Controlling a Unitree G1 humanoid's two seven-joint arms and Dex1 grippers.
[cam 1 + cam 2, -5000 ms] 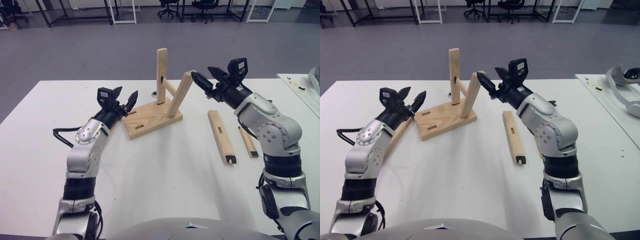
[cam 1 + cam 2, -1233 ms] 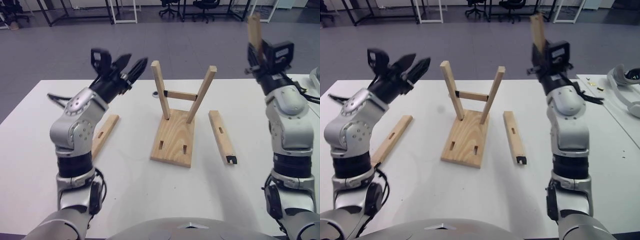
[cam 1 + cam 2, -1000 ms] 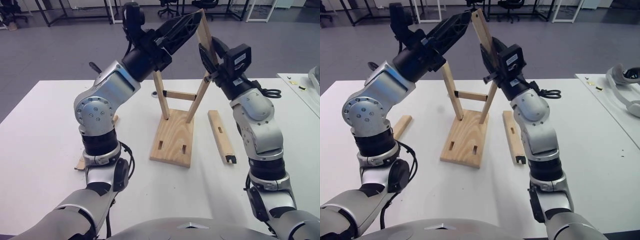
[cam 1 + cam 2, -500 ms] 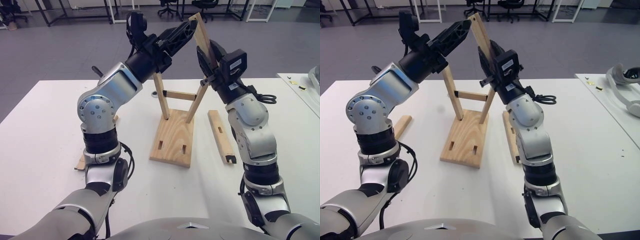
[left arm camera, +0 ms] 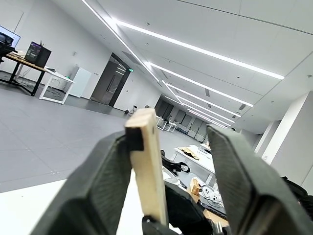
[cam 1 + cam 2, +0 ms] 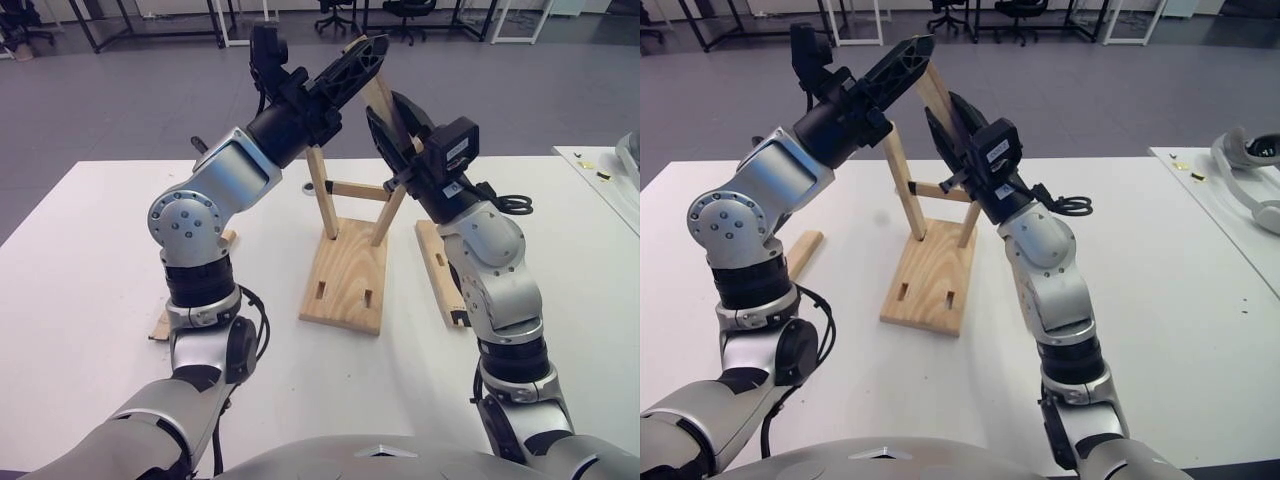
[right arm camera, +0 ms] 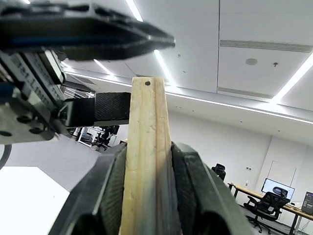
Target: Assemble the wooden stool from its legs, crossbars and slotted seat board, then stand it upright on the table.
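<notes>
Item under inspection: the seat board [image 6: 345, 280], lying flat mid-desk [image 6: 80, 300] with its underside up. Two legs [image 6: 321, 195] stand in its far slots, joined by the fitted crossbar [image 6: 358, 190]. This sub-assembly is where it stood a second ago. Five seconds ago it lay turned and farther back, with one leg leaning. The main change is in the arms. Earlier the left gripper [image 6: 362, 52] was off to the left of the seat board and the right gripper [image 7: 149, 152] held its piece high to the right. Both have since met in the air above the far end of the seat board. The right jaws are clamped on the lower part of the held bar [image 7: 146, 112], judged to be the second crossbar, which slants upward. The left jaws stand wide, straddling the bar's upper end. One pad lies against the wood or just beside it and the other is apart, so they have no grip on it. Judgement: a mid-air hand-over or regrip is being set up, and the left jaws must close before the right lets go or the bar may drop. One loose leg [image 6: 803, 252] lies left of the seat board and another [image 6: 440, 280] lies right of it. Both are unfitted, so the assembly is under half complete.
</notes>
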